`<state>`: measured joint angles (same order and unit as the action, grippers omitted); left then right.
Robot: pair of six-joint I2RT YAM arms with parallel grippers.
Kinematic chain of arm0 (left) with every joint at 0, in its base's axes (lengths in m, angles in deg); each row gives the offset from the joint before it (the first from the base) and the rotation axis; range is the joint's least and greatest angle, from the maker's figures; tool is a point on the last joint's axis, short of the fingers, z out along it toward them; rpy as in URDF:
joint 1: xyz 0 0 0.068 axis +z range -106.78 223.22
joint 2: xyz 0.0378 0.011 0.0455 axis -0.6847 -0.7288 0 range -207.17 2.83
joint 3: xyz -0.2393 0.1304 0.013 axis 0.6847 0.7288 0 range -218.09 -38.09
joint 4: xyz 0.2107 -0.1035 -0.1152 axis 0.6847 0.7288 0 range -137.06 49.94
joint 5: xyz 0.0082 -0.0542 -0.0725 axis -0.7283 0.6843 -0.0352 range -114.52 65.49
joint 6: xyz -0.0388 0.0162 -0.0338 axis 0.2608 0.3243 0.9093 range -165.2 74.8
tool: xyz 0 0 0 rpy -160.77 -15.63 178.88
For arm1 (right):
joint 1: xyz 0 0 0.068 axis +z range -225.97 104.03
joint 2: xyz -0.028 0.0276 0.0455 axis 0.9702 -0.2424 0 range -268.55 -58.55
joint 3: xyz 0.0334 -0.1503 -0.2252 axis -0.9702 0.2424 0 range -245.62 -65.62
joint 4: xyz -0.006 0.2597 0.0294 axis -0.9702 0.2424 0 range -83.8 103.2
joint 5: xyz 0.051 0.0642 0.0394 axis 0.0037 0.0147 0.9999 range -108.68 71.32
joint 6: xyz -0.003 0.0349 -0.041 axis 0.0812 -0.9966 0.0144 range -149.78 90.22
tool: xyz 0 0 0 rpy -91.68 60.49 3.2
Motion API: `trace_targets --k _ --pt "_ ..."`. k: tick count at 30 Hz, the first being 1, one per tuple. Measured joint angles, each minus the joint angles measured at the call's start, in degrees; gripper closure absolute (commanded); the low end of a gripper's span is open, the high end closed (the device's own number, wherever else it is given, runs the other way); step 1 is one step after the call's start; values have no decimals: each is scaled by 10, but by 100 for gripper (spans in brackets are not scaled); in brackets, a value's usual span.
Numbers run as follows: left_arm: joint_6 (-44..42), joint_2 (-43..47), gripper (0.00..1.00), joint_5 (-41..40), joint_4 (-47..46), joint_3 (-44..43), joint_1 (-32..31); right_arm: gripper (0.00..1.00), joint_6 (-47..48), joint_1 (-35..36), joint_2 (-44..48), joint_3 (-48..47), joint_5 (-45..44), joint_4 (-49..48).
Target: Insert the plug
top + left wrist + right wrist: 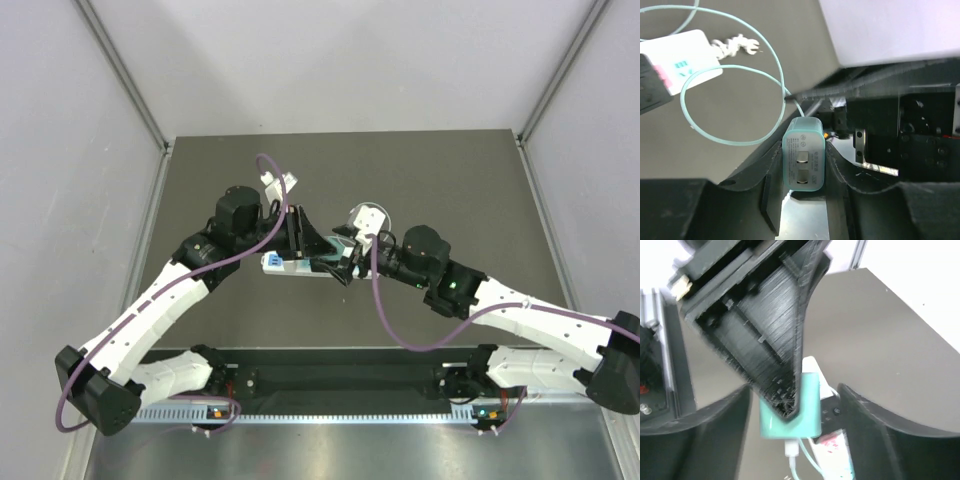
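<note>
My left gripper point(804, 167) is shut on the teal plug point(803, 159), whose two metal prongs face the left wrist camera. In the top view the left gripper point(312, 245) holds the plug point(337, 258) above the right end of the white power strip point(283, 264). The strip also shows in the left wrist view point(685, 55), with the teal cable point(690, 117) looped beside it. My right gripper point(794, 390) is open; between its fingers are the plug point(807, 412), a left finger clamped on it, and the strip point(837, 455) below. In the top view the right gripper point(346, 268) is at the strip's right end.
The dark mat point(450, 190) covers the table between grey walls. A purple cable point(385, 320) hangs in a loop from the right arm, and another point(262, 165) arches over the left arm. A metal rail point(340, 385) runs along the near edge.
</note>
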<state>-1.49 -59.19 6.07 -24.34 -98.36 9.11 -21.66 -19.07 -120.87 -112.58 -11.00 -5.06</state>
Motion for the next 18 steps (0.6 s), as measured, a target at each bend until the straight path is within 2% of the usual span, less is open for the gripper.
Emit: trace_targets --k 2,3,7,10,11,13,14,18 --pt "3 0 100 12 -9 0 0 13 -17 0 10 5 -5 -14" --pt "4 0 100 21 -16 0 2 11 -29 0 17 7 -6 -16" --pt "3 0 100 43 -41 1 21 11 -90 -1 57 29 -15 -28" --pt "-4 0 100 48 -60 0 38 21 -142 -9 99 49 -23 -28" --pt "-7 0 100 49 -67 0 41 29 -161 -13 113 53 -29 -31" --pt "-13 -1 100 51 -81 -1 45 34 -207 -24 143 63 -41 -49" --pt "-15 -2 100 56 -93 -1 46 40 -231 -28 155 68 -46 -64" --pt "0 -12 100 82 -169 -10 46 46 -316 -32 172 72 -50 -120"
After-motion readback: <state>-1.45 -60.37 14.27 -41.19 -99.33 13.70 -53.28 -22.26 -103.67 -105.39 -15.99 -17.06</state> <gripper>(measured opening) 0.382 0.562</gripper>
